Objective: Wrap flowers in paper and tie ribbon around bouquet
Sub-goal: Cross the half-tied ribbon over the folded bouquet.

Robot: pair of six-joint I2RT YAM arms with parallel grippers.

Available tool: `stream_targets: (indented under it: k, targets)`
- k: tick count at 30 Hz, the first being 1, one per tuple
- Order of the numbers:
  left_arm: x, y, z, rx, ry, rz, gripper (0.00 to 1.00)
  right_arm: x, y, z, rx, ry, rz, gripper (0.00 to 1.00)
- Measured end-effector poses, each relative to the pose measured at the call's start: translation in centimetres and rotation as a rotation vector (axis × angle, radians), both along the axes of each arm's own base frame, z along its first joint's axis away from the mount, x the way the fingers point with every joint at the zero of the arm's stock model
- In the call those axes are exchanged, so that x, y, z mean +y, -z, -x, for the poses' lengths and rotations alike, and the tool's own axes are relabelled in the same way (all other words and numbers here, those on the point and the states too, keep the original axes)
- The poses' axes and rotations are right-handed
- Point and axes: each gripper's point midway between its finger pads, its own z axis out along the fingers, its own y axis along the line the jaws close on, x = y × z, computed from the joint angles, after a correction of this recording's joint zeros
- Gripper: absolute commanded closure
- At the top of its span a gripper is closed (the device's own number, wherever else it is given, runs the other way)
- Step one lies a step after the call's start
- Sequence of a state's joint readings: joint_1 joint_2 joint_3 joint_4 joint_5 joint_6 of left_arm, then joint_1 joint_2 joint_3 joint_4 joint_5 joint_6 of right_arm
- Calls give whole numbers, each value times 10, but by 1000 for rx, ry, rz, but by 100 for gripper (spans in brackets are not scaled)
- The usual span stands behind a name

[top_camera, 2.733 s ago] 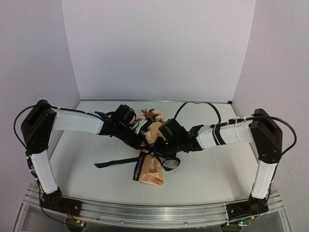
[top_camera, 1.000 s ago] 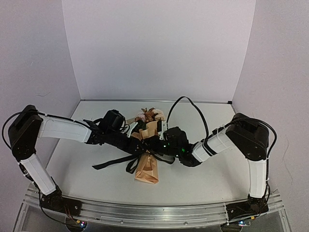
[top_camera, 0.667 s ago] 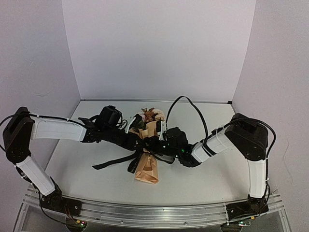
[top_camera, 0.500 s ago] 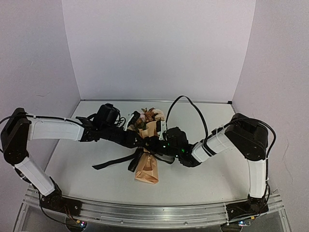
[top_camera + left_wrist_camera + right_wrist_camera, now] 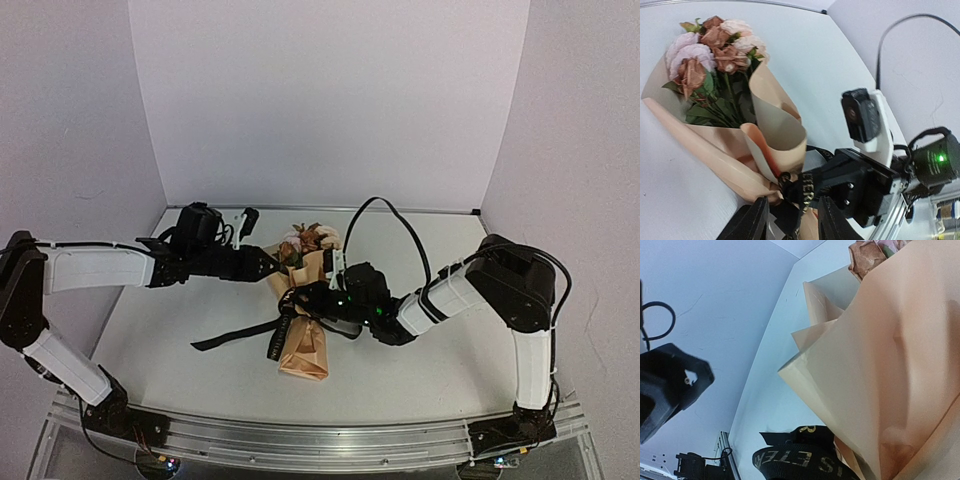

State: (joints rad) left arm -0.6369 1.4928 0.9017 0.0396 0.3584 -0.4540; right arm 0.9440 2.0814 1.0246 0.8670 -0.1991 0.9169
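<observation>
The bouquet lies in mid-table, a tan paper cone with the cream, pink and brown flowers at its far end. The black lettered ribbon crosses the cone's waist, one tail trailing left on the table. My right gripper is pressed against the waist, shut on the ribbon; its fingers are hidden in its wrist view, whose right part the paper fills. My left gripper is at the cone's left, open, its fingers either side of the ribbon without touching it.
White walls close the table at the back and both sides. The right arm's cable arches above the table to the right of the bouquet. The left arm stretches low over the table's left half. A metal rail runs along the near edge.
My left arm has drawn back to the left, its gripper coming off the bouquet's waist. The right gripper has stayed at the waist over the last second. The bouquet has hardly moved.
</observation>
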Motion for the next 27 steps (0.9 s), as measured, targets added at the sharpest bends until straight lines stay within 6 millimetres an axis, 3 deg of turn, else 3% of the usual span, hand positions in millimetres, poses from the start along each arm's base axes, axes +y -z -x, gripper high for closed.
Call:
stream_targets:
  k: [4, 10, 27]
  targets:
    - [1, 29, -19, 85, -30, -30, 65, 2, 0, -1, -3, -2, -3, 100]
    - [-7, 66, -7, 231, 21, -42, 63, 3, 0, -1, -2, -6, -3, 100]
    - [-30, 51, 5, 304, 116, 105, 67, 7, 0, -7, 38, 3, -64, 100]
